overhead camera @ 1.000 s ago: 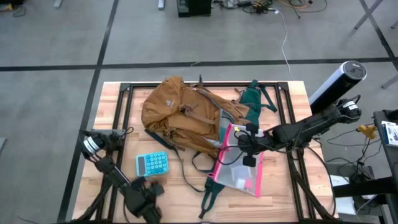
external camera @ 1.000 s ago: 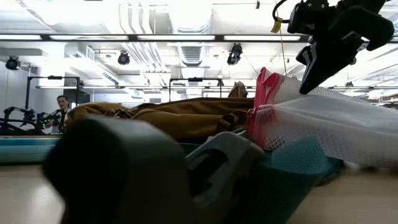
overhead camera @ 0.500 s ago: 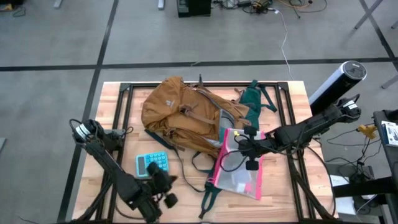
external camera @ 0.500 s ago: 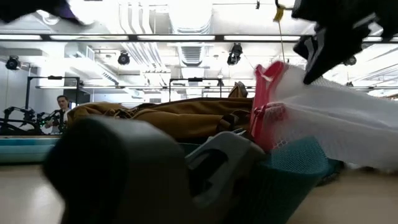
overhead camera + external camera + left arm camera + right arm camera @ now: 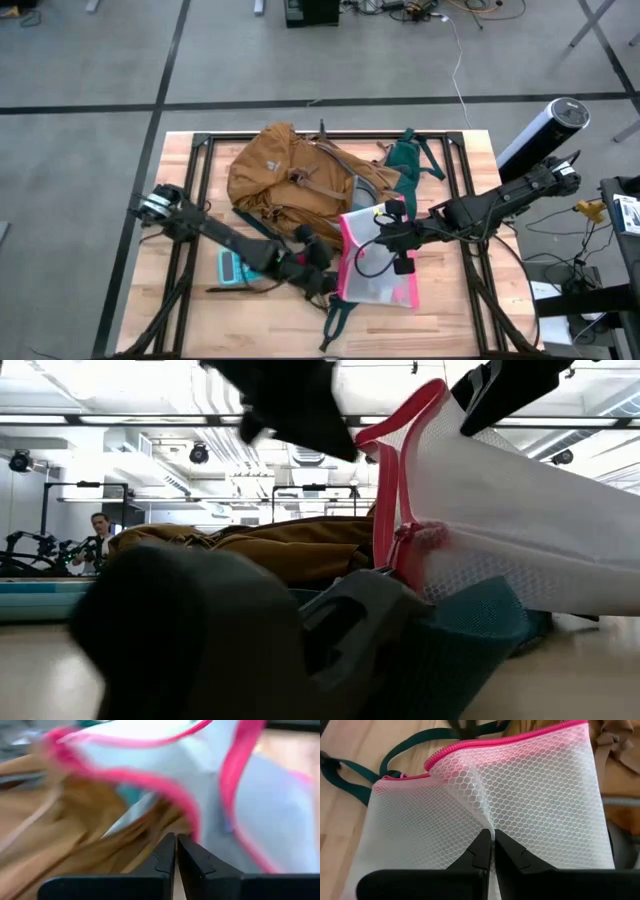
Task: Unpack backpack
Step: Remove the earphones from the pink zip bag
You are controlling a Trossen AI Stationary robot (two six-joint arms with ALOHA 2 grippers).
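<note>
Backpack: we see the backpack (image 5: 300,185) lying on its side on the worktop (image 5: 180,310), far-centre; mustard-tan fabric w/ brown straps, dark green straps trailing toward the near edge.
Pouch: mesh pouch (image 5: 378,268) w/ pink zip edge sits just right of the backpack, its pink edge lifted off the worktop, touching the backpack's side.
Right gripper: right gripper (image 5: 392,232) is over the pouch's upper part; in the right wrist view its jaws are clenched on a pinch of the white mesh (image 5: 490,827).
Left gripper: left gripper (image 5: 318,280) reaches across from the left, near the pouch's pink edge & the backpack's near side; jaws pressed together w/ nothing between them in the left wrist view, pouch just ahead.
Calculator: teal calculator (image 5: 230,268) is partly covered by the left arm; only part shows.
Hidden/unclear: backpack opening can't be made out from above. Low view is blocked by a big dark blurred shape up front, so we see only a strip of the backpack (image 5: 260,550) behind it. Left wrist view is smeared; pouch contents not readable.
Writing: small mark on the backpack's top panel, too small to read. No other legible labels.
Background: a person (image 5: 100,530) shows far off in the low view.
</note>
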